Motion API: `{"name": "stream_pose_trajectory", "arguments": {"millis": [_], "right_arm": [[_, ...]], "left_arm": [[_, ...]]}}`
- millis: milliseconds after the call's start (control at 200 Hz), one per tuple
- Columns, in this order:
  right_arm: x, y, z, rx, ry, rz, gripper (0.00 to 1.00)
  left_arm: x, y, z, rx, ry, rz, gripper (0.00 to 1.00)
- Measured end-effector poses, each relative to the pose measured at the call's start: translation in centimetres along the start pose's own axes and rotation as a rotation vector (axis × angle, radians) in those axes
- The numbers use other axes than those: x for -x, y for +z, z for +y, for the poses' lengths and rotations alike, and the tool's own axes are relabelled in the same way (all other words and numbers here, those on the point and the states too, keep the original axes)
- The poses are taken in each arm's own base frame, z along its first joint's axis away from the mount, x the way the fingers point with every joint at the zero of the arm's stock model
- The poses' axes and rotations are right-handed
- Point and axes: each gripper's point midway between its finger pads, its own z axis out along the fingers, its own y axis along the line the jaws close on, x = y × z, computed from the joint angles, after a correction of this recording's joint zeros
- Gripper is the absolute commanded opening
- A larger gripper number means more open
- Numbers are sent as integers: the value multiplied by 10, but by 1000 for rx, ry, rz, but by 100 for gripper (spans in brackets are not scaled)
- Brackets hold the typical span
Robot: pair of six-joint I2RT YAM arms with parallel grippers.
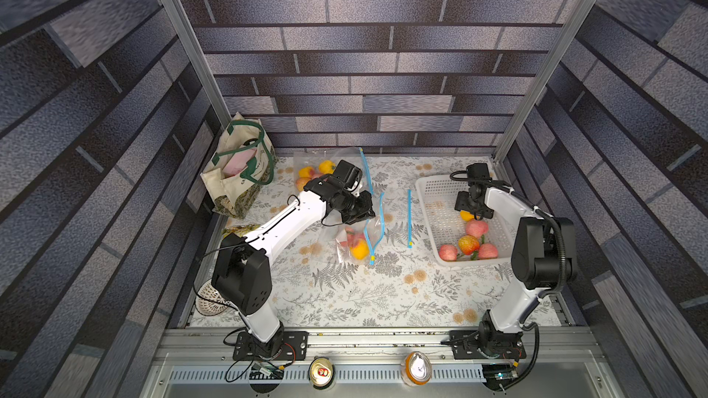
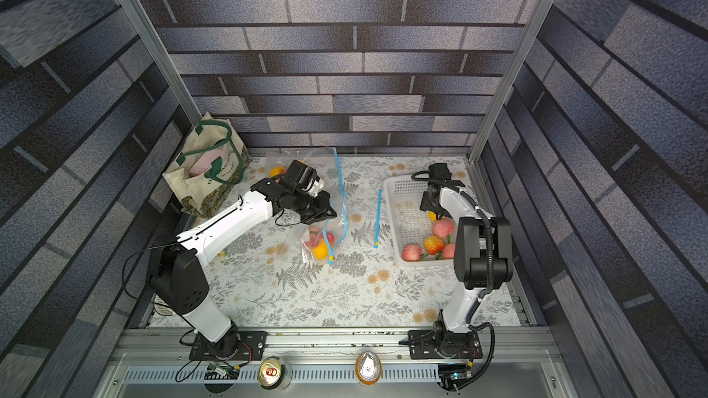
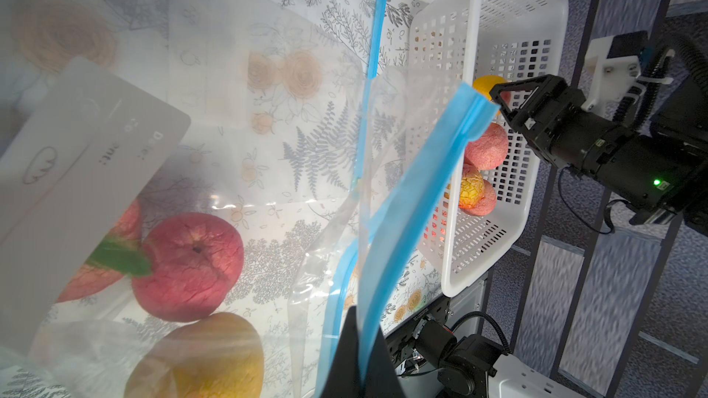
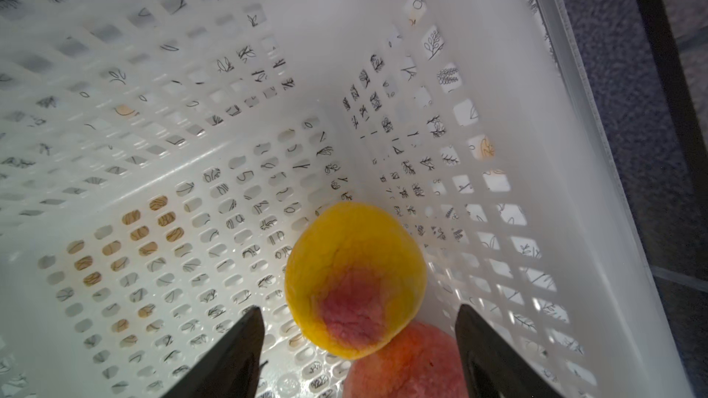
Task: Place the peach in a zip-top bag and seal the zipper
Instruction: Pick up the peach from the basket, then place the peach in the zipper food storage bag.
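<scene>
Left gripper (image 1: 367,216): jaws together, clamped on the blue zipper strip (image 3: 421,193) at the mouth of the clear plastic zip-top bag (image 1: 354,241) in the middle of the table. The pinched strip is raised off the table and the mouth gapes below it.
Right gripper (image 4: 358,313): jaws wide apart and holding nothing, reaching down into the white perforated plastic basket (image 1: 429,193) on the right. One black finger stands on each side of the task's peach, with a gap showing at both.
Task peach: the round yellow peach with a red blush (image 4: 354,277) lies on the basket floor, about mid-basket. It rests against a pink-orange peach (image 4: 406,361) and is well apart from the held bag.
Bag contents: a red peach with a green leaf (image 3: 187,266) and a yellow fruit (image 3: 199,357) lie inside the held bag.
Hidden in both top views: the right gripper covers most of the yellow peach, and the right arm covers the basket's right wall.
Cut off: the left wrist view shows only the ends of both dark fingers (image 3: 344,369), at the frame edge. The right wrist view's frame edge cuts the pink-orange peach.
Hard to make out: the bag film blurs what lies behind it, and the print on the pale label panel (image 3: 76,155) cannot be read.
Other bags: a second clear bag holding fruit (image 1: 318,170) lies at the far side, partly behind the left wrist. A loose-looking blue zipper line (image 1: 409,220) lies between the held bag and the basket, and its film is too clear to trace.
</scene>
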Motion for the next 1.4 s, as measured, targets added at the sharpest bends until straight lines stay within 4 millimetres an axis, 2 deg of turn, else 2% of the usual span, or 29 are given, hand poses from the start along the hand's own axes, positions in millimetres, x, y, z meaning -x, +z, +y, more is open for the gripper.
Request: {"name": "stream_pose_trajectory", "arguments": {"millis": [135,286,406,486,551,611,681,741,797,842,892,947,1012,1157,1243,1398], "right_arm": [[-3,13,0,19,-5,28,78],[-8,27,4,57,-10,67,71],[-7,27,8,84,-21,65,64],[-7,23,11,108,-26,65,63],[-4,10,16,139,-27,49,63],[3,-16,26,190,-37,5,63],[11,-64,53,294,-75,-83,63],[8,-115,88,429,-127,-167,63],[-3,-160,120,571,-174,-227,63],[-24,-193,147,702,-221,-250,63],[-47,-218,168,820,-262,-243,64],[-72,-233,187,922,-290,-212,64],[-104,-237,207,1010,-321,-144,65],[-161,-226,238,1104,-361,16,65],[-177,-224,250,1139,-375,62,65],[-187,-226,270,1184,-397,73,65]], "left_arm": [[0,0,0,0,0,0,0],[0,0,0,0,0,0,0],[0,0,0,0,0,0,0],[0,0,0,1,0,0,0],[0,0,0,1,0,0,0],[0,0,0,1,0,-1,0],[2,-1,1,0,1,-3,0],[4,-3,1,1,1,-8,0],[6,-6,-1,-1,5,-13,0],[8,-8,-3,-4,10,-17,0],[9,-9,-5,-8,15,-21,0],[10,-10,-6,-10,17,-25,0],[11,-11,-6,-11,17,-26,0],[10,-11,-7,-14,18,-23,0],[8,-10,-8,-13,20,-20,0],[2,-8,-10,-12,29,-5,0]]}}
